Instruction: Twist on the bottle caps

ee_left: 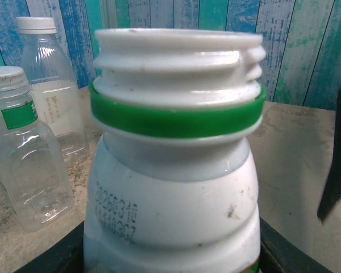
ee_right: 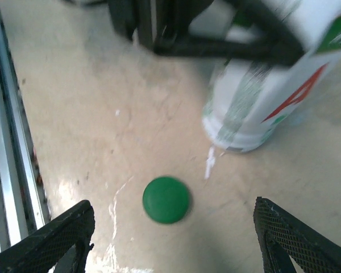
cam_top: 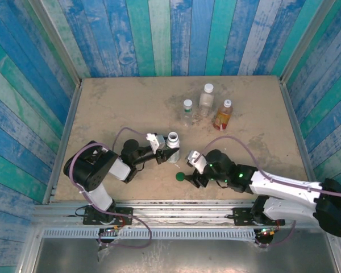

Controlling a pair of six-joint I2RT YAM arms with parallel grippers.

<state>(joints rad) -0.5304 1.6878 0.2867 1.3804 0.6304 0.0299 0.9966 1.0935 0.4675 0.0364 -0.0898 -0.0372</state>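
Observation:
A white-labelled bottle (cam_top: 173,145) stands upright at mid-table with its threaded neck (ee_left: 176,62) uncapped and a green ring below it. My left gripper (cam_top: 165,150) is shut on its body, the dark jaws at both lower sides of the bottle (ee_left: 170,205). A dark green bottle cap (cam_top: 181,177) lies flat on the table just in front of it. My right gripper (cam_top: 191,172) hovers low over that cap (ee_right: 166,199), open, its mesh fingertips (ee_right: 51,244) wide on either side and not touching it. The held bottle (ee_right: 267,96) is behind the cap.
Three capped bottles stand at the back: a small clear one (cam_top: 187,112), a taller clear one (cam_top: 206,100) and an amber one (cam_top: 223,114). The two clear bottles (ee_left: 23,153) stand behind the held bottle. A metal rail (ee_right: 5,142) borders the near edge.

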